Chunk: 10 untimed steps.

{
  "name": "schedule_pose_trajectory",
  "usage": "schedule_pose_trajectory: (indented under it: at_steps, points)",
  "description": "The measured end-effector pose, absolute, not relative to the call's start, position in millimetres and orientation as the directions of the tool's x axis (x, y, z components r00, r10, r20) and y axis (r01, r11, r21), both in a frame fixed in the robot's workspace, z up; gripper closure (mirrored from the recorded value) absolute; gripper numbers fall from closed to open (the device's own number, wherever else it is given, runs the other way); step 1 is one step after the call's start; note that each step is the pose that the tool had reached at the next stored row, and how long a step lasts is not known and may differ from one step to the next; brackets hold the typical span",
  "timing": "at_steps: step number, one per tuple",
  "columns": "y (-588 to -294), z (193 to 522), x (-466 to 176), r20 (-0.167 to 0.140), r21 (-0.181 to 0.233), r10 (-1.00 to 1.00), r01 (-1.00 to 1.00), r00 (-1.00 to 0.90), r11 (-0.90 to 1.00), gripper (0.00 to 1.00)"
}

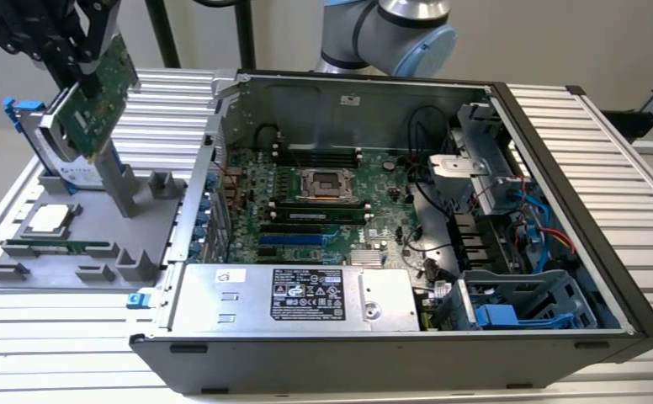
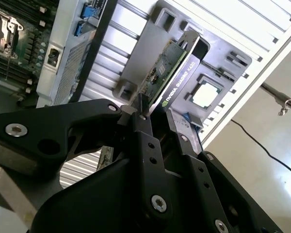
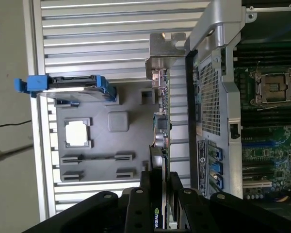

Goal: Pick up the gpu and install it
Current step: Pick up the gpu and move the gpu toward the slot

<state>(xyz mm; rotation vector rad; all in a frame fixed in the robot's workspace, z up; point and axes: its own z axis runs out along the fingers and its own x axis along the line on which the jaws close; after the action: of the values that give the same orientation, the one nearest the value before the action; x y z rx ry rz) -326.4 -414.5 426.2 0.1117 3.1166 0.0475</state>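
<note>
**Hand clamped on the gpu above the tray, outside the case**

The hand (image 1: 77, 69) is closed on the gpu (image 1: 93, 105). Its black fingers (image 2: 144, 133) press one on each flat face, so only the card's thickness keeps them apart. The grip is at the card's upper edge. The rest of the card hangs down out of the hand, nearly upright and slightly tilted. In the exterior view its green board is turned towards the case (image 1: 360, 366). In both wrist views the card shows edge-on, running straight away from the fingertips. The green board is on one side and the black shroud on the other, and the metal bracket (image 3: 161, 56) is at one end of the card.

The gpu is over the grey tray (image 1: 85, 220), which lies on the ribbed counter (image 1: 57, 337) to the exterior view's left of the open case. The card's lower edge is close by a grey upright (image 1: 122, 181) standing on the tray; I cannot tell whether the two touch. Just beside the card, on the exterior view's left, the hard drive (image 1: 51, 147) stands on edge in its blue frame. A processor (image 1: 48, 219) and a memory stick (image 1: 57, 247) lie on the tray, both apart from the card. The card is outside the case, well apart from the motherboard (image 1: 253, 198). The arm (image 1: 389, 34) shows behind the case.
</note>
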Motion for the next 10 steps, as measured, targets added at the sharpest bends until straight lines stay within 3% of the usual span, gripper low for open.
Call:
schedule_pose_trajectory:
  at_steps: [10]
  points:
    - [-414.4,426.2,-317.7,-0.021,0.031,0.072,0.071,-0.997,0.997,1.0]
